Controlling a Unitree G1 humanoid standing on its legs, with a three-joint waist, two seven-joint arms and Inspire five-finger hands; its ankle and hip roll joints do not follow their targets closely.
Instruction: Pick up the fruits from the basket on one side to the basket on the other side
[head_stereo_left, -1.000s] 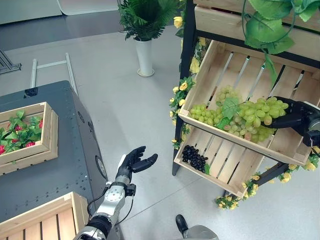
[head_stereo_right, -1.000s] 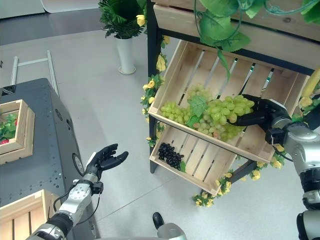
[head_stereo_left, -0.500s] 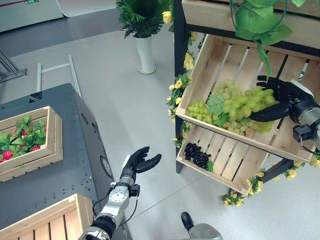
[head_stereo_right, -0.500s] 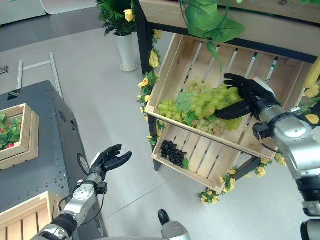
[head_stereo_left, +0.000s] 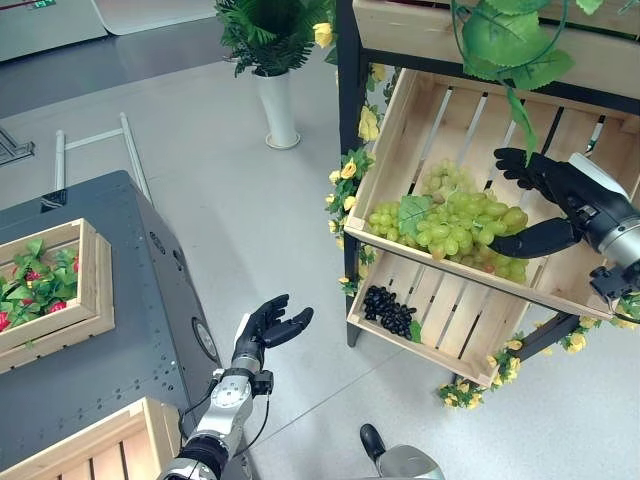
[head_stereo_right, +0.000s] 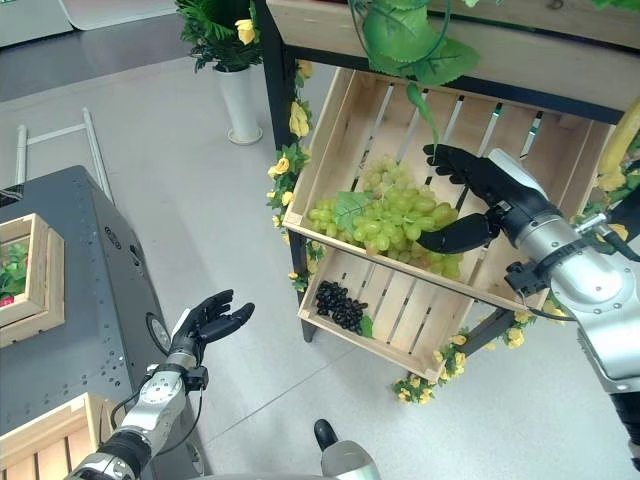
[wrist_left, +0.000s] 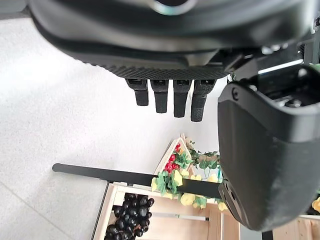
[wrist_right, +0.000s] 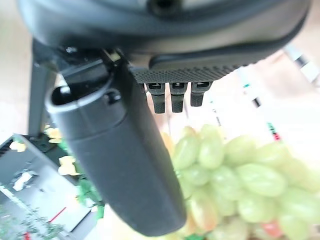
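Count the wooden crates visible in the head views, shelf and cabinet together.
5, more may lie out of frame. Below the top shelf crate, the middle one holds green grapes, the lower shelf crate holds black grapes. On the grey cabinet: a crate with leaves and a near crate.

The humanoid's dark left robot hand (head_stereo_left: 262, 325), well to the left of the slatted wooden crate of green grapes (head_stereo_left: 400, 120), carries a white strip along one edge and meets a silver-grey forearm (head_stereo_left: 222, 405) through a black wrist collar. The dark right robot hand (head_stereo_left: 568, 195), at that crate's right end, wears a white shell on its back above a rounded silver-grey forearm (head_stereo_right: 590, 285). Up close, both palms show a dotted, rubbery edge, square-tipped fingers (wrist_left: 161, 97) and a broad, smooth thumb (wrist_right: 120, 165).
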